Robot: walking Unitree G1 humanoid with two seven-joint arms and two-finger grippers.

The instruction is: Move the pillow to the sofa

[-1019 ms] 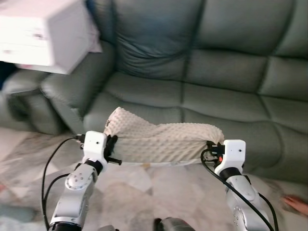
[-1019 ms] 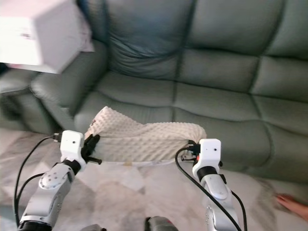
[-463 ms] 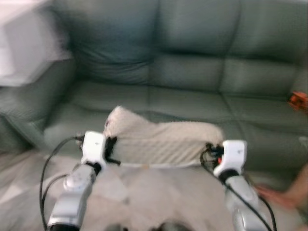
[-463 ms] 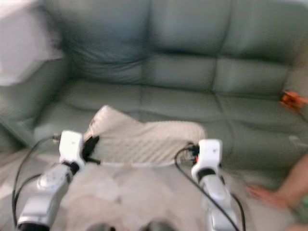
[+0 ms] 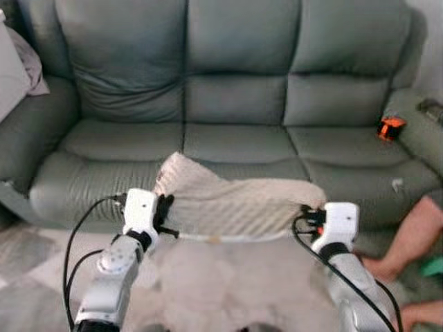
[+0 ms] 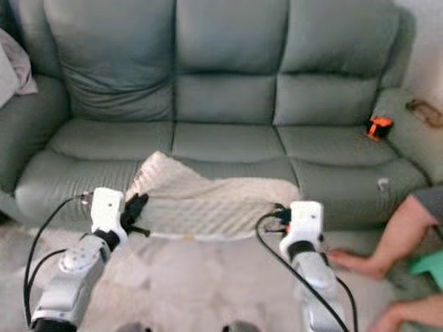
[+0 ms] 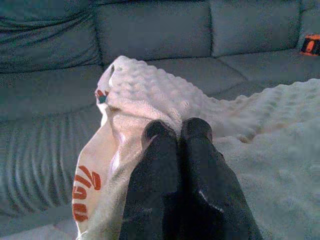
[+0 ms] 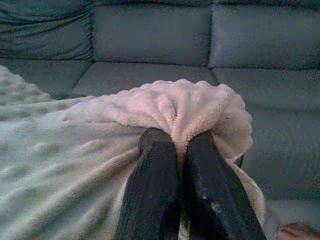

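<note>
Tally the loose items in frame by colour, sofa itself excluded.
Cream: 1, the pillow, held between the left pincer and right pincer
Orange: 1, small object on the sofa's right seat
White: 1, small scrap at the front edge of that seat
Pale grey: 1, cloth on the sofa's left arm
Dark: 1, object on the sofa's right arm
Total: at least 5

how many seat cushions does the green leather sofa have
3: left seat cushion, middle seat cushion behind the cream bumpy pillow, and right seat cushion beside the small orange object.
</note>
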